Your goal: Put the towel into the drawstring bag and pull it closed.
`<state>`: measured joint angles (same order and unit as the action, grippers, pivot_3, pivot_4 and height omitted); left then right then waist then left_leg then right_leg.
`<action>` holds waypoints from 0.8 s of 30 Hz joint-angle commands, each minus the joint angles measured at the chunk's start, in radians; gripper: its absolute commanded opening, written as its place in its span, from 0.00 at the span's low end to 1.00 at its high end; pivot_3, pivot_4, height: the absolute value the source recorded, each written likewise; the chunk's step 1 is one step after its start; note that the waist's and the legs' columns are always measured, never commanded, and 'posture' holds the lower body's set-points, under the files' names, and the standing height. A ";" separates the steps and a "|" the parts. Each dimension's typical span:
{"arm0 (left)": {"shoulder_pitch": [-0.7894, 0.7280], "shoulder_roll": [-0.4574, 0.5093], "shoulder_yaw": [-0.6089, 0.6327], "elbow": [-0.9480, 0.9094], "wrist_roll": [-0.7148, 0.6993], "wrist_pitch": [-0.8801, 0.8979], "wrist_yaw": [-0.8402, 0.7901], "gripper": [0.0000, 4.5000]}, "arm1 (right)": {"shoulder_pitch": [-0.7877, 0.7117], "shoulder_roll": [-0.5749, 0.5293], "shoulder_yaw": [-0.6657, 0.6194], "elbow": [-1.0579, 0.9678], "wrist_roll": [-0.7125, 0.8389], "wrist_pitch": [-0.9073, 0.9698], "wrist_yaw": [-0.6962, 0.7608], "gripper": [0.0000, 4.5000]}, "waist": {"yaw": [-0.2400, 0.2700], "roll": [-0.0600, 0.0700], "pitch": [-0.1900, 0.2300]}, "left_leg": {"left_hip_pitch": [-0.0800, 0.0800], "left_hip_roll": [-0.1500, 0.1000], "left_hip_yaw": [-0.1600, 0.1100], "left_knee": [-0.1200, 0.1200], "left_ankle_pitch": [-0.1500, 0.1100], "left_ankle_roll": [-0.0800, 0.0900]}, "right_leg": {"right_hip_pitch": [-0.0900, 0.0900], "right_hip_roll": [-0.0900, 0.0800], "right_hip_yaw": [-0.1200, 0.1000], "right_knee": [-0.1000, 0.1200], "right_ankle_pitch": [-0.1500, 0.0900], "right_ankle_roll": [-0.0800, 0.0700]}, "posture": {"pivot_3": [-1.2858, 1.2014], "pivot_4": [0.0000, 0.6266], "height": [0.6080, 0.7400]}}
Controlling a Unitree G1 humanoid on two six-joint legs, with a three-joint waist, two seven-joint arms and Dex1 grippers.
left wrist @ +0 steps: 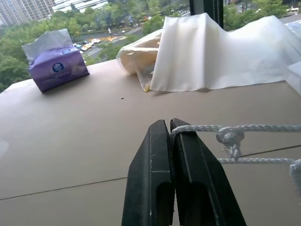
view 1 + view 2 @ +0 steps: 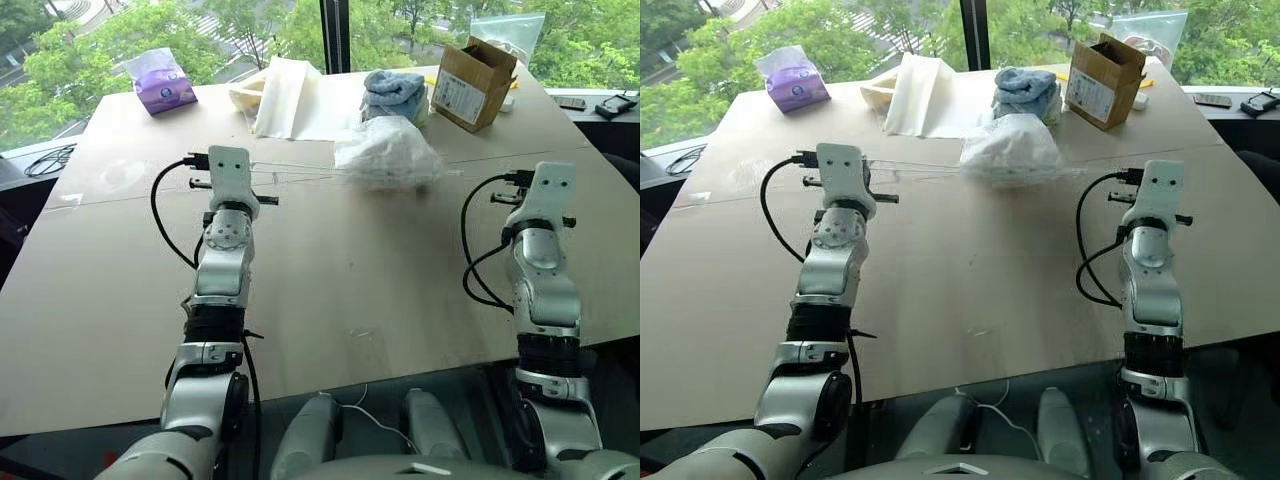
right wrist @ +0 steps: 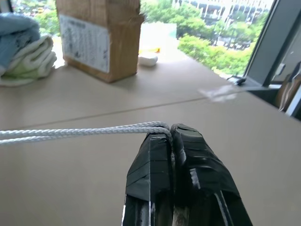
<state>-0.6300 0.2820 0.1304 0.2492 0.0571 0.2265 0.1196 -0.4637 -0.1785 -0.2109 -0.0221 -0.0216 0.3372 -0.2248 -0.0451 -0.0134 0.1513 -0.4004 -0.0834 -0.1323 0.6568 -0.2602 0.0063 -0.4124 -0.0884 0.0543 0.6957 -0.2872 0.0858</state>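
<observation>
The drawstring bag (image 2: 388, 152) hangs bulging and lumpy just above the table's far middle, its mouth gathered. The towel is hidden; I cannot see into the bag. Thin white cords (image 2: 300, 172) run taut from the bag out to both sides. My left gripper (image 1: 169, 125) is shut on the knotted cord (image 1: 235, 134), out to the bag's left above the table (image 2: 340, 270). To the bag's right, my right gripper (image 3: 170, 128) is shut on a doubled cord (image 3: 70, 133). Both hands (image 2: 228, 172) (image 2: 552, 185) point forward, held wide apart.
A purple tissue pack (image 2: 165, 82) sits at the far left. A cream cloth sheet (image 2: 285, 95), folded blue-and-white towels (image 2: 395, 92) and an open cardboard box (image 2: 475, 80) stand behind the bag. Small dark devices (image 2: 615, 103) lie at the far right.
</observation>
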 commanded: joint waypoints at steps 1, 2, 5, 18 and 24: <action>-0.065 0.069 0.089 -0.039 0.051 0.006 0.118 0.03 | -0.019 -0.050 -0.083 0.003 -0.028 -0.070 -0.062 0.00 | 0.000 0.000 0.000 | 0.000 0.000 0.000 0.000 0.000 0.000 | 0.000 0.000 0.000 0.000 0.000 0.000 | 0.52 0.24 1.00; -0.082 0.085 0.094 -0.036 0.062 0.012 0.139 0.03 | -0.022 -0.058 -0.091 0.008 -0.028 -0.084 -0.070 0.00 | -0.001 0.000 0.000 | 0.000 0.000 0.000 0.000 0.000 0.000 | 0.000 0.000 0.000 0.000 0.000 0.000 | 0.52 0.24 1.00; -0.120 0.129 0.122 -0.015 0.089 0.038 0.207 0.03 | -0.026 -0.071 -0.116 0.028 -0.024 -0.110 -0.100 0.00 | -0.003 0.000 0.000 | 0.000 0.000 0.001 0.000 0.000 0.000 | 0.000 0.000 0.001 0.000 0.000 0.000 | 0.52 0.24 1.00; -0.096 0.171 0.239 0.010 0.101 0.169 0.459 0.03 | -0.034 -0.021 -0.281 0.042 0.075 -0.138 -0.339 0.00 | 0.000 0.000 0.000 | 0.000 0.000 0.000 0.000 0.000 0.000 | 0.000 0.000 0.001 0.000 0.000 0.000 | 0.52 0.24 1.00; -0.108 0.155 0.186 0.061 0.029 0.150 0.352 0.03 | -0.037 -0.021 -0.282 0.066 0.147 -0.096 -0.332 0.00 | -0.002 0.000 0.000 | 0.000 0.000 0.001 0.000 0.000 0.000 | 0.000 0.000 0.001 0.000 0.000 0.000 | 0.52 0.24 1.00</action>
<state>-0.7362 0.3859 0.2269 0.2809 0.0878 0.3739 0.4684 -0.5104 -0.1504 -0.3254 0.0346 0.1041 0.2327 -0.5020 -0.0471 -0.0135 0.1512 -0.4005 -0.0833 -0.1316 0.6569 -0.2601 0.0063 -0.4125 -0.0884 0.0550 0.6961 -0.2872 0.0858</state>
